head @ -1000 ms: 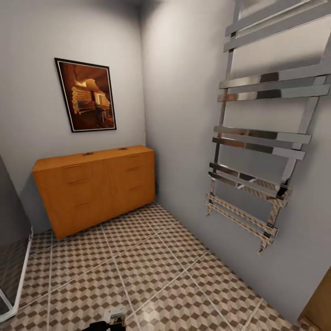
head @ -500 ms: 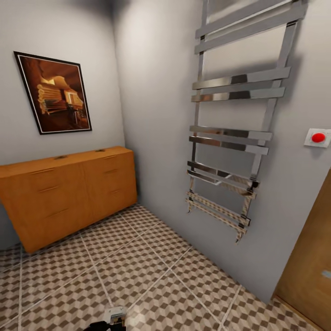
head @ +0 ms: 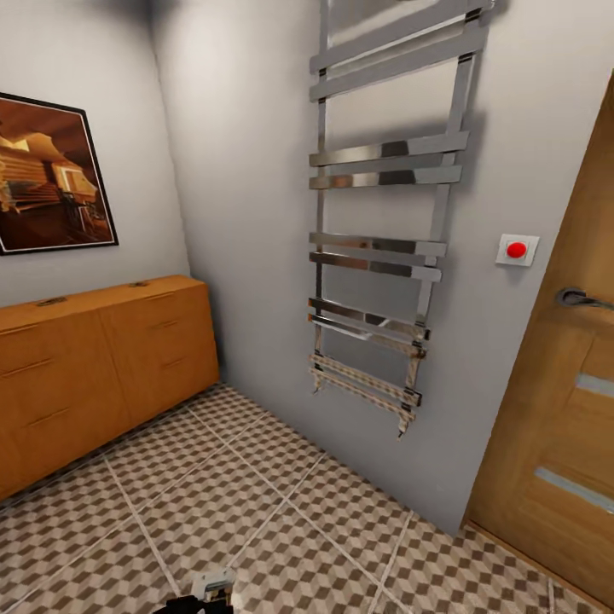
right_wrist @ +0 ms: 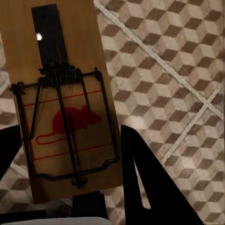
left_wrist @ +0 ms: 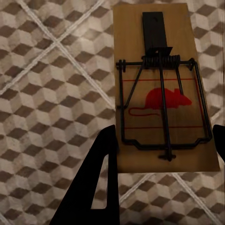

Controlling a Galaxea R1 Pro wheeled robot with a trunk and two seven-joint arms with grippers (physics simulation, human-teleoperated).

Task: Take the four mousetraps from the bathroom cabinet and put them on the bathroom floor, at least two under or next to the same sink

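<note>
In the left wrist view a mousetrap (left_wrist: 161, 89), a brown wooden plate with a dark wire spring and a red mouse print, sits between my left gripper's dark fingers (left_wrist: 101, 183). The left gripper (left_wrist: 161, 159) is shut on it above the bathroom floor (left_wrist: 51, 93). My right gripper (right_wrist: 70, 164) is shut on a second mousetrap (right_wrist: 61, 93) in the same way, over the tiles. The orange-brown cabinet (head: 94, 358) stands against the left wall in the head view. Two small flat brown pieces (head: 51, 301) lie on its top, too small to make out. The sink is out of view.
A chrome towel rail (head: 379, 247) hangs on the grey wall ahead. A wooden door (head: 563, 426) with a lever handle is at the right, with a red button (head: 517, 250) beside it. A framed picture (head: 47, 175) hangs above the cabinet. The cube-patterned floor (head: 256, 495) stretches between them.
The head view has swung to the right: the cabinet and picture have slid towards the left edge, and the door and the red button have come into the picture.
</note>
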